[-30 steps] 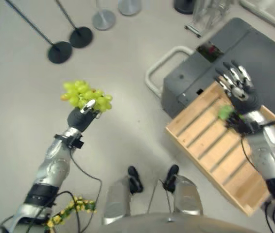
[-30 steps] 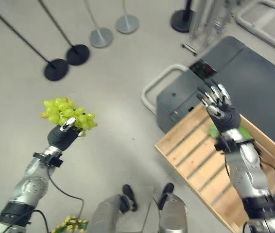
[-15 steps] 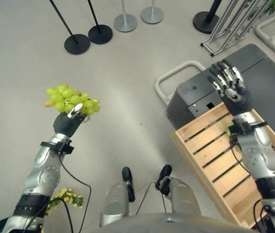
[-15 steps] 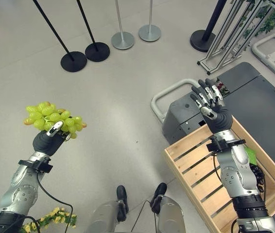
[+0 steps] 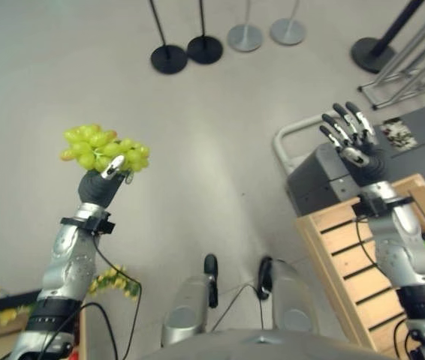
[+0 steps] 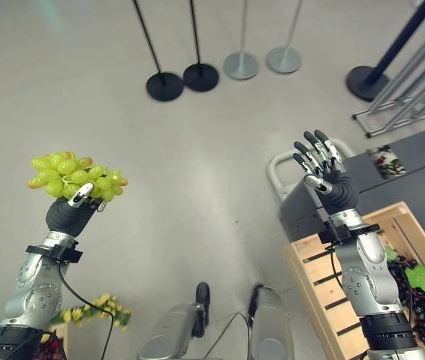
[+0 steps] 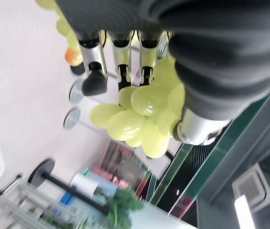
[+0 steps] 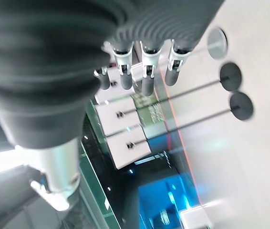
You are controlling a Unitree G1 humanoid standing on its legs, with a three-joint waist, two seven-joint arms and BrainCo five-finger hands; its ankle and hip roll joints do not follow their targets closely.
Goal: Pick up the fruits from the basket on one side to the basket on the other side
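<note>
In the left eye view, we saw our left hand raised over the floor, fingers curled round a bunch of green grapes. In the right eye view, our right hand stood with fingers spread and empty beyond the far-left corner of a wooden crate, which held dark grapes. In the left wrist view, fingers clasped the green grapes. In the right wrist view, fingers were straight.

I see two black round-based stanchion poles beside two grey round-based stanchion poles on the pale grey floor. A dark grey box-like stand lies at the right.
</note>
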